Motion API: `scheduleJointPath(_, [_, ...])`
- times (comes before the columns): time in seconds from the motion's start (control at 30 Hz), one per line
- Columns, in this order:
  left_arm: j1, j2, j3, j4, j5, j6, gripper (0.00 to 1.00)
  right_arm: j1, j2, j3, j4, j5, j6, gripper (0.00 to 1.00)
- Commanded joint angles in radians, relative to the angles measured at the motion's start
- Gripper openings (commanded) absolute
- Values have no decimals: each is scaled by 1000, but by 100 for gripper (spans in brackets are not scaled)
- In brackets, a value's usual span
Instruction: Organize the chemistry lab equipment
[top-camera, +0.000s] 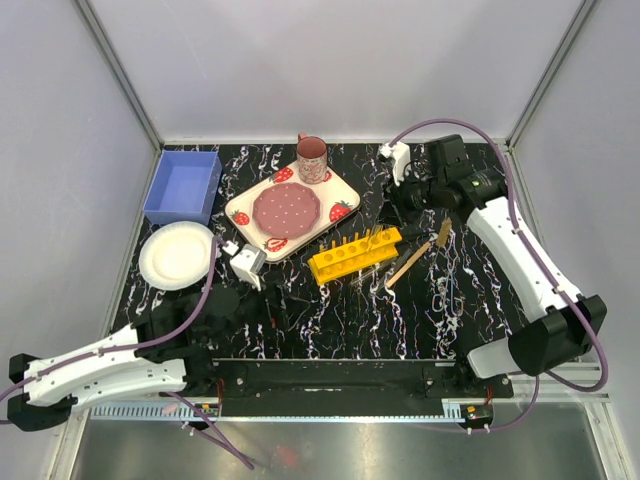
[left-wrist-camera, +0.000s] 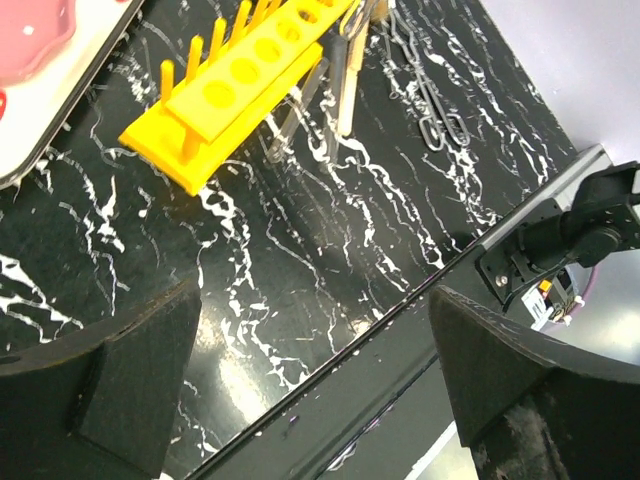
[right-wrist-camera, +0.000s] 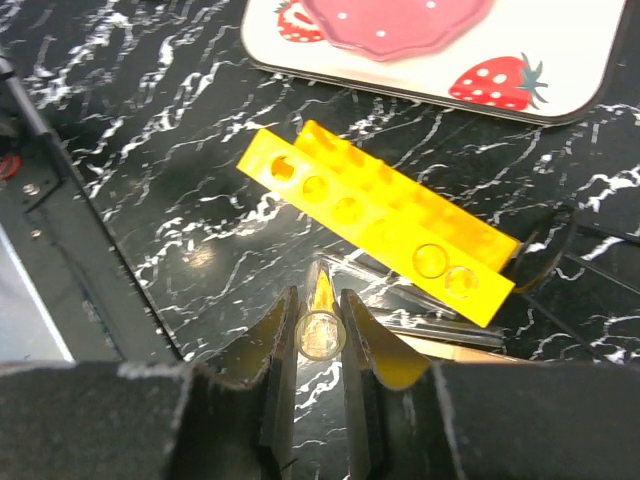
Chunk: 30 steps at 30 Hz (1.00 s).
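Two robot arms work over one black, white-veined table (top-camera: 330, 320).

Lab gear:
- One yellow plastic rack (top-camera: 355, 255) lies mid-table, slanted, just in front of the strawberry plate (top-camera: 290, 208). It's a long flat bar w/ six round holes in a row, seen from the right wrist cam. Two holes at one end hold clear tubes; the others look empty. Thin upright pegs run along one side.
- One clear tube (right-wrist-camera: 321, 335) is seen end-on as a small glassy ring.
- More loose tubes (left-wrist-camera: 293, 108) lie flat on the table against the rack's near side. They overlap, so I can't count them.
- One brush (top-camera: 416, 257) w/ a pale wooden handle lies diagonally, just right of the rack.
- Slim dark metal tools (left-wrist-camera: 430, 100) lie near the brush. Number unclear.

Other things, one of each:
- A blue bin (top-camera: 160, 190) sits far left.
- A white paper plate (top-camera: 177, 255) sits in front of the bin.
- A pink mug (top-camera: 311, 158) stands at the strawberry plate's far corner.

Grippers:
- The right gripper (right-wrist-camera: 320, 305) is clenched on the clear tube, w/ the rack in view just beyond its fingertips. Its arm reaches in from the right side of the table.
- The left gripper (left-wrist-camera: 312, 295) is spread wide w/ nothing between its fingers. It hangs well above bare table at the near left, clear of the rack.
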Motion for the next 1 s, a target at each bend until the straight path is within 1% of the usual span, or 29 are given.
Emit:
scheduleJointPath(0.0, [3,-46,-44,-36,-61,-78,99,11,38,39,76,124,-39,19])
scheduleJointPath(0.17, [5,-80,-79,-38,-72,-104,99,35,79,38,106,167,-42,19])
scheduleJointPath(0.43, [3,-85,-82,-53,-84,-99,99,54,128,47,130,213,-38,19])
scheduleJointPath(0.97, [3,-118,-102,-56,-87,-113,99,72,156,35,153,208,-15,20])
